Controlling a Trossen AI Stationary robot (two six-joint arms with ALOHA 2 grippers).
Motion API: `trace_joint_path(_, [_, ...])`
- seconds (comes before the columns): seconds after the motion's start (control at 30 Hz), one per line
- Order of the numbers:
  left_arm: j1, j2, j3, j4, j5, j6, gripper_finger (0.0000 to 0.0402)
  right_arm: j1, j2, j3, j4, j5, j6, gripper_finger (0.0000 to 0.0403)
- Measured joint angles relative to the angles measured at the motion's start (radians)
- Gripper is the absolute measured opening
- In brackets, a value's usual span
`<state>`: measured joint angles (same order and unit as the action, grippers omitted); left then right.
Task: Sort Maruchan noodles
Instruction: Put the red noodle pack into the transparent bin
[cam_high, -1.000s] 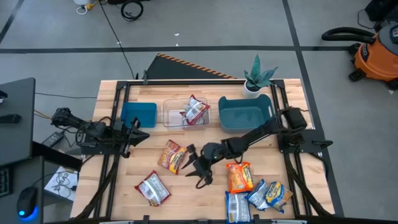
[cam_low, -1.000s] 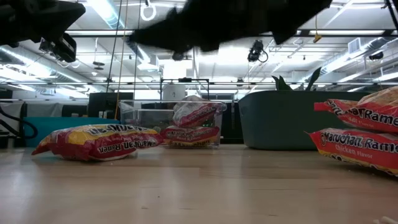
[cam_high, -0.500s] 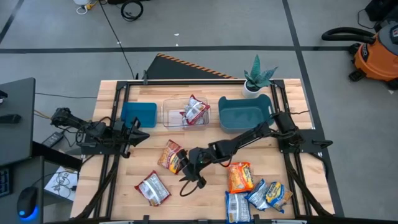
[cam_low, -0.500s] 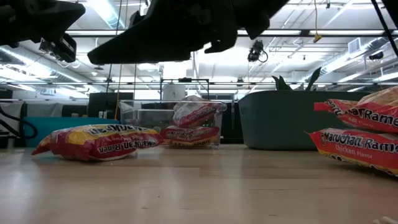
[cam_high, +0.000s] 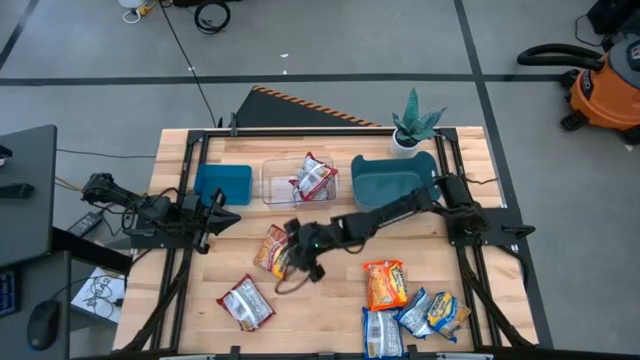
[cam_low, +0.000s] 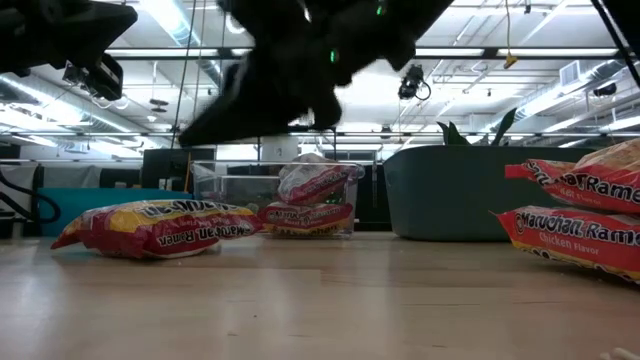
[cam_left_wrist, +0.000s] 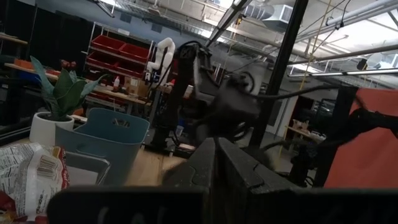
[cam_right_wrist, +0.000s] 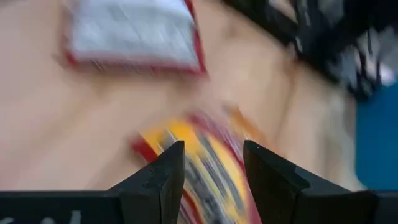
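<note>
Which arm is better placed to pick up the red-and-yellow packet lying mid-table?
Right: the right gripper hangs open directly over the red-and-yellow packet, while the left gripper waits shut at the table's left edge.

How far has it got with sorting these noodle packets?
Done: red packets lie in the clear tub. In hand: the right pincer, open, hovers by a packet mid-table, nothing gripped. Left: the loose packets on the table; both blue bins look empty.

Two dark jointed arms (cam_high: 400, 212) with blocky black fingers (cam_right_wrist: 155, 177)
</note>
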<state>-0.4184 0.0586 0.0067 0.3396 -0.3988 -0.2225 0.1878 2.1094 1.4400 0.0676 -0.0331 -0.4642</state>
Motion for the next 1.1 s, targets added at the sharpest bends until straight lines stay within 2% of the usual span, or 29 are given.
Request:
trace_joint_path(0.23, [0.0, 0.0, 0.0, 0.0, 0.0, 0.0, 0.0023, -0.068, 0.0, -0.067, -0.018, 0.018, -0.001, 0.0167])
trace_joint_path(0.47, [0.0, 0.0, 0.0, 0.0, 0.0, 0.0, 0.0023, -0.098, 0.0, -0.101, 0.001, 0.014, -0.014, 0.0142])
trace_joint_path(0.83, [0.0, 0.0, 0.0, 0.0, 0.0, 0.0, 0.0023, -0.11, 0.0, -0.115, -0.054, 0.004, -0.011, 0.0082])
trace_joint_path(1.03, [0.0, 0.0, 0.0, 0.0, 0.0, 0.0, 0.0023, -0.114, 0.0, -0.115, -0.088, 0.014, -0.013, 0.0015])
trace_joint_path(1.1, [0.0, 0.0, 0.0, 0.0, 0.0, 0.0, 0.0023, -0.113, 0.0, -0.115, -0.091, 0.014, -0.014, 0.0007])
